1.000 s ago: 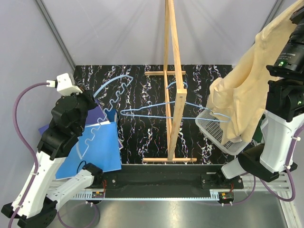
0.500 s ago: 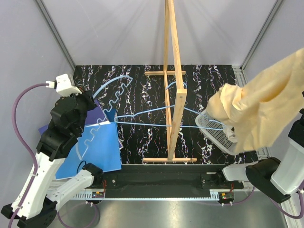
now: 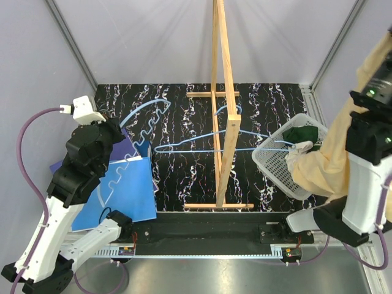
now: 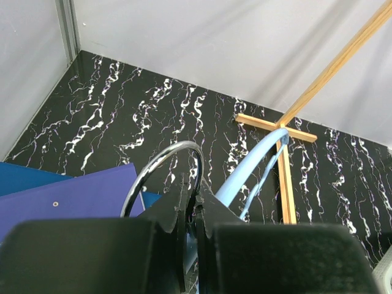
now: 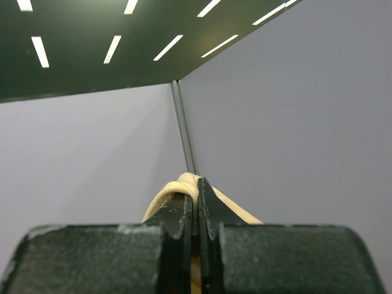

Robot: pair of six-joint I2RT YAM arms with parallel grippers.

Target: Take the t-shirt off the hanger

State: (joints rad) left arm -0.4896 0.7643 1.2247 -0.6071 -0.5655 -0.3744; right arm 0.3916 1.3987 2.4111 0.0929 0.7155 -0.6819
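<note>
Grey walls (image 3: 153,37) close in a black, white-veined counter (image 3: 184,177). Seen from its own wrist camera, the right end effector (image 5: 195,197) is pinched fully together on a fold of the cream t-shirt (image 5: 185,179). It is lifted high, with only wall and ceiling lights behind it. From above, the t-shirt (image 3: 324,168) drapes down from the upper right corner in front of the right arm. Its lower end lies over the 4 o'clock corner of a white basket (image 3: 269,168) at the counter's 3 o'clock edge. A dark green cloth (image 3: 304,135) lies in the basket toward its 12 o'clock end. The light-blue hanger (image 3: 190,149) hangs bare across the upright wooden rack (image 3: 223,92) in the middle of the counter, its right tip reaching the basket. That tip sits just beside the shirt's hem, and whether the two touch is hard to make out.

The left end effector (image 4: 191,205) is closed, with no gap to speak of, on the chrome hook (image 4: 160,173) of a notched hanger (image 3: 147,116). The blue arm of this one runs off toward 1 o'clock, to the rack's far foot. Below it, at the counter's 9 o'clock side, a purple folder (image 4: 73,199) and a blue folder (image 3: 128,196) lie flat and overlapping.
</note>
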